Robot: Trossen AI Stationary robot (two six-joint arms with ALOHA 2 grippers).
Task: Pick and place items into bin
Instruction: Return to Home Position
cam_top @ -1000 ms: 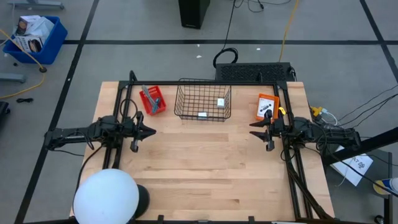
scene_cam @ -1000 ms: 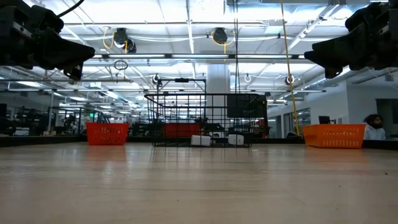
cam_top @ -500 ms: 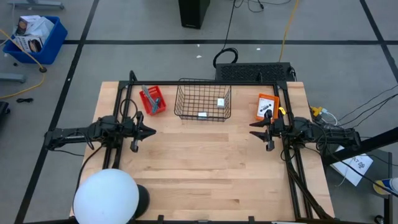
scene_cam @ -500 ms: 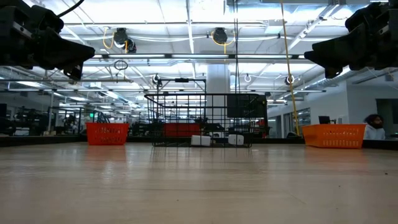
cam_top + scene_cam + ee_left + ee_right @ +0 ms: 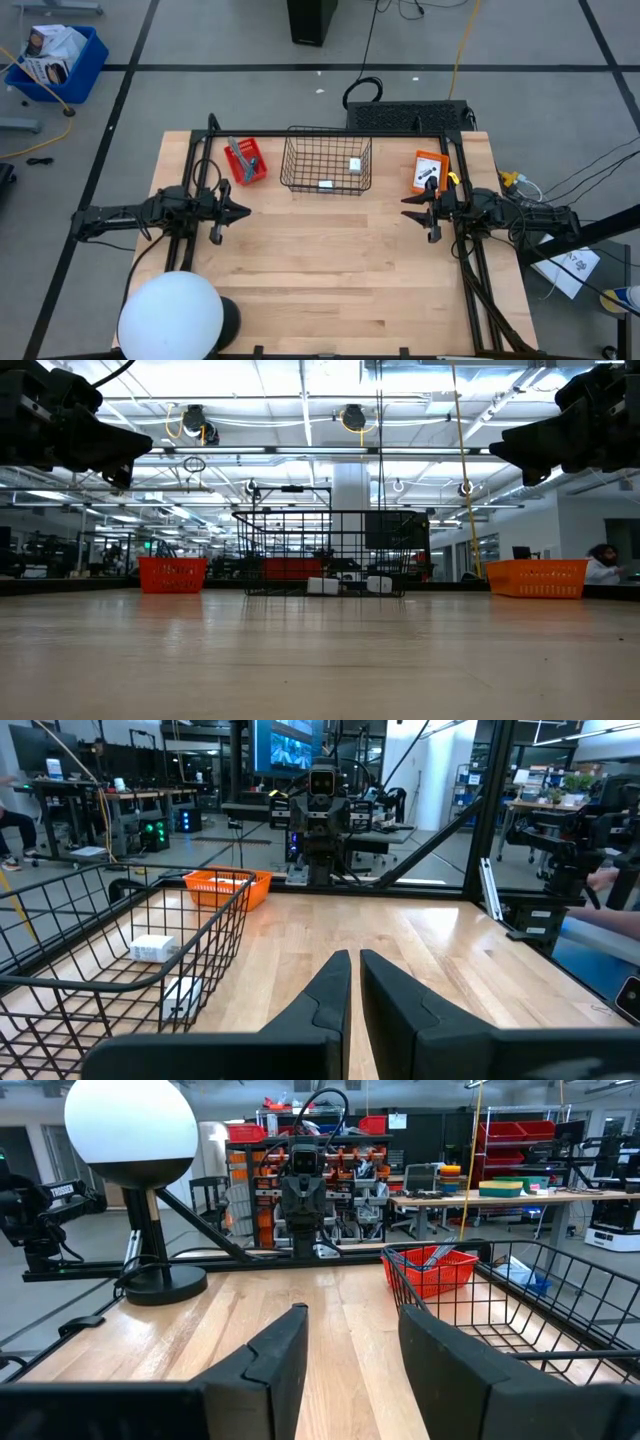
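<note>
The bin, a black wire basket [image 5: 325,162], stands at the table's far middle with two small white items [image 5: 354,165] [image 5: 325,185] lying on its floor; the low view also shows them [image 5: 322,586] [image 5: 378,585]. A grey tool [image 5: 237,152] lies in a small red tray [image 5: 246,161] left of the basket. A flat white pack [image 5: 428,175] lies in an orange tray [image 5: 430,170] right of it. My left gripper [image 5: 246,211] [image 5: 355,970] hovers shut at the table's left side, pointing level toward the right. My right gripper [image 5: 405,207] [image 5: 350,1320] hovers open at the right side, facing it, with nothing between its fingers.
A lamp with a white globe [image 5: 170,316] stands at the table's near left corner, seen also in the right wrist view [image 5: 130,1120]. Bare wooden tabletop [image 5: 330,260] lies between the two arms. A black frame [image 5: 200,150] runs along the table's sides.
</note>
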